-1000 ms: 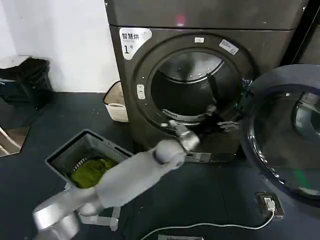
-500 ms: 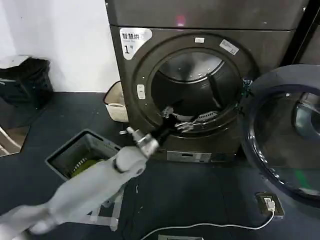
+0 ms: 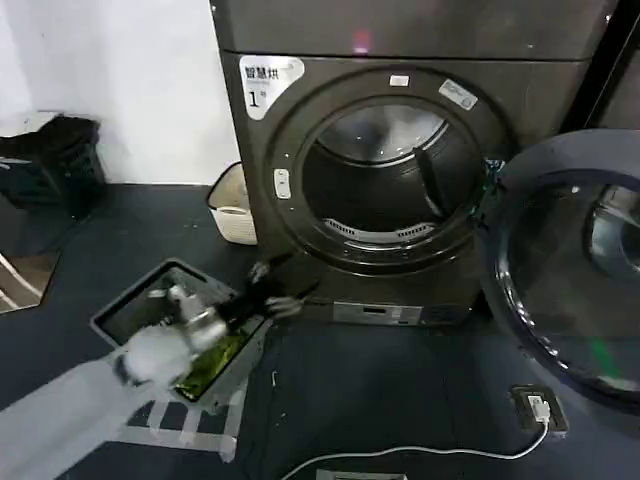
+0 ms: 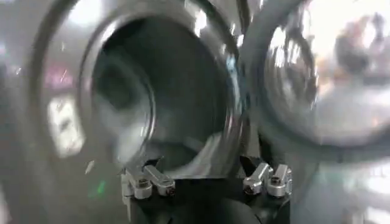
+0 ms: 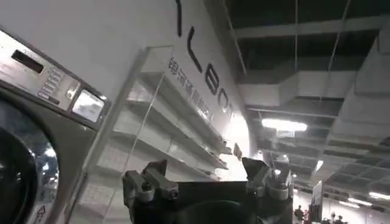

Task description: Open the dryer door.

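Note:
The dryer door (image 3: pixel 565 275), a wide chrome ring around dark glass, stands swung fully open to the right of the dark grey machine marked "1" (image 3: pixel 263 82). The round drum opening (image 3: pixel 385 180) is exposed and looks empty. My left gripper (image 3: pixel 285 290) is open and holds nothing, low in front of the machine's lower left corner, apart from the door. In the left wrist view the left gripper (image 4: pixel 201 165) faces the drum opening (image 4: pixel 158 91), with the open door (image 4: pixel 317 73) beside it. My right gripper (image 5: pixel 204 170) is open, holds nothing and points up toward shelves and ceiling.
A grey basket (image 3: pixel 125 312) with green cloth (image 3: pixel 215 365) sits on the dark floor under my left arm. A white basket (image 3: pixel 232 212) stands by the machine's left side, a black bin (image 3: pixel 50 160) farther left. A charger (image 3: pixel 540 408) and white cable (image 3: pixel 400 455) lie on the floor.
My left arm has drawn back from the drum opening, down and to the left, and is over the grey basket. The door has stayed open in the same place.

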You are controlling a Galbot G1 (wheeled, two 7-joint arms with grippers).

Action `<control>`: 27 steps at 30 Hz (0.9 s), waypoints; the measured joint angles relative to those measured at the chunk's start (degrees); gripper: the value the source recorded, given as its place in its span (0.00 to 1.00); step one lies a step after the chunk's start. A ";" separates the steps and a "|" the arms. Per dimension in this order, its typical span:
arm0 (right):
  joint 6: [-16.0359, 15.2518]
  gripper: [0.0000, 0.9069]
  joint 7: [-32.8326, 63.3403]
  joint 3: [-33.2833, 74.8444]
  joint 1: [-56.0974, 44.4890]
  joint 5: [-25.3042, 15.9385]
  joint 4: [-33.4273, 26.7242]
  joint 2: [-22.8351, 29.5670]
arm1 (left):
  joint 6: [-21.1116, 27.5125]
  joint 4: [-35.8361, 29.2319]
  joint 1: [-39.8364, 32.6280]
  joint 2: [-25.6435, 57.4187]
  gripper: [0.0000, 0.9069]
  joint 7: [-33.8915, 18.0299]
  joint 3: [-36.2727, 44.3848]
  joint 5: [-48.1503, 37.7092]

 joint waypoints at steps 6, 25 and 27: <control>0.17 1.00 0.00 0.01 0.24 0.00 -0.37 -0.61 | 1.73 3.08 0.80 7.70 1.00 2.93 1.45 4.25; 0.42 1.00 -0.14 -1.89 1.50 -0.49 -1.33 -0.96 | 10.95 15.46 0.47 17.97 1.00 19.64 0.31 18.16; 0.42 1.00 -0.17 -2.16 1.55 -0.68 -1.35 -0.96 | 11.56 16.34 0.56 18.19 1.00 20.67 0.18 19.50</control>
